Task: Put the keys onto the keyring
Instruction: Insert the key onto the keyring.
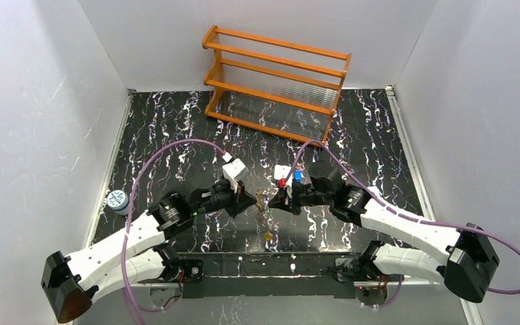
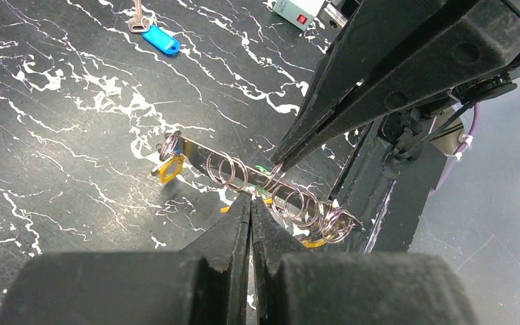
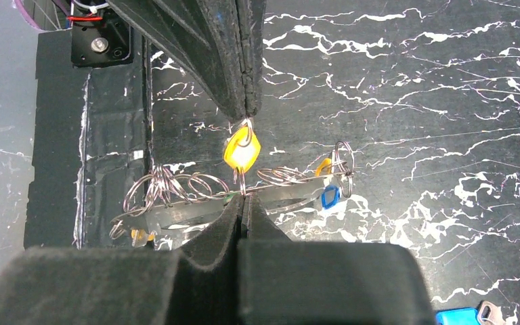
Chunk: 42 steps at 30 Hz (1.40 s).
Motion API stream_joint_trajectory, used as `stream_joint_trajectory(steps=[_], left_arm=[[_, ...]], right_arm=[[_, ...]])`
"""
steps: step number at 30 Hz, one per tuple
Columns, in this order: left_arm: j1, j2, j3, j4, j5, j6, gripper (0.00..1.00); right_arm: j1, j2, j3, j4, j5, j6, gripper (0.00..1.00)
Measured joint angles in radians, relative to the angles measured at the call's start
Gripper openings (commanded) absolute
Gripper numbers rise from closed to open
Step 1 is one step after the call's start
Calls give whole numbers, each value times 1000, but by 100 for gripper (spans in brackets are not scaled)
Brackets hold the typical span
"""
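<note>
Above black marbled table (image 1: 176, 135), left gripper (image 3: 247, 115) jaws pinch a wire ring with a yellow plastic piece on it; right gripper (image 3: 242, 200) jaws clamp the keyring (image 3: 196, 184).

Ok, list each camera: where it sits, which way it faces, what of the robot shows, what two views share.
Top external: above and behind the bases, facing down on the black marbled table and orange wooden rack; both arms show.
Left wrist: on the left arm, facing along its shut left pincer at the silvery strip of wire rings.
Right wrist: likewise, along its shut right pincer.
Shared: both wrist views show that strip and the opposite pincer.
</note>
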Motion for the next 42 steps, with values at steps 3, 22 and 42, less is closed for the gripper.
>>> stream_joint_trajectory(steps=[3, 22, 42], left_arm=[[-4, 3, 0, 0, -2, -5, 0], [-68, 63, -1, 57, 10, 3, 0], [-76, 42, -1, -57, -66, 30, 0]], right_arm=[[0, 0, 0, 0, 5, 7, 1], [0, 18, 15, -1, 0, 28, 1], [0, 17, 15, 0, 33, 33, 1]])
